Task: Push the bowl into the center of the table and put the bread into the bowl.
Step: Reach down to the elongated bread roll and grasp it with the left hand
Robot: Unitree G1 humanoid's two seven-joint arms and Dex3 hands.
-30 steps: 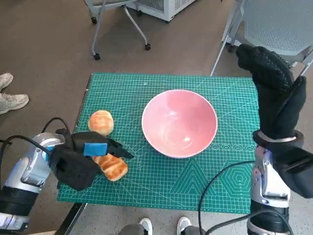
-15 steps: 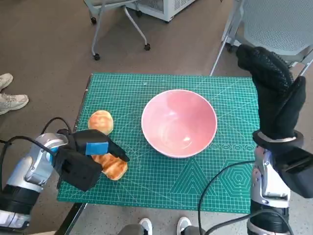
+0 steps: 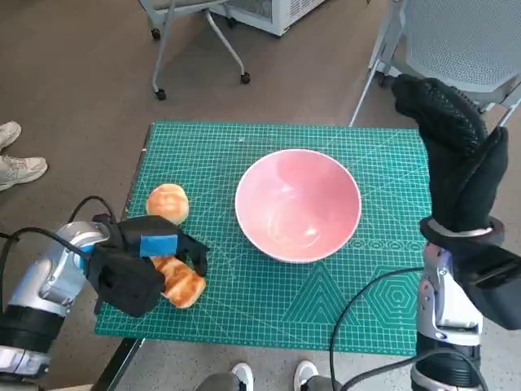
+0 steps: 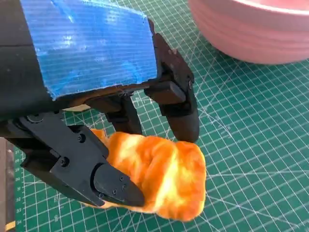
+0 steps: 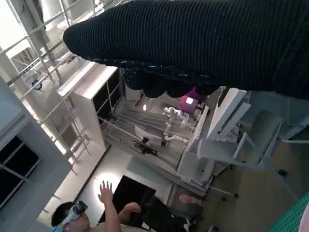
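The black left hand with blue tape over its back is clamped on the toasted, golden-brown slice of bread, and the left wrist view shows it plainly: black fingers press the far edge of the bread while the thumb pins the near side. That slice sits near the left front corner of the green gridded cutting mat that covers the small table. Just beyond the hand lies a round, pale-brown bun, apart from the held slice. The wide pink bowl stands upright and empty close to the middle of the mat, well clear of both breads. Over on the other side, the right hand in its black knitted glove is raised above the table's right edge, holding nothing, fingers loosely extended. A person's white shoe shows on the floor at far left.
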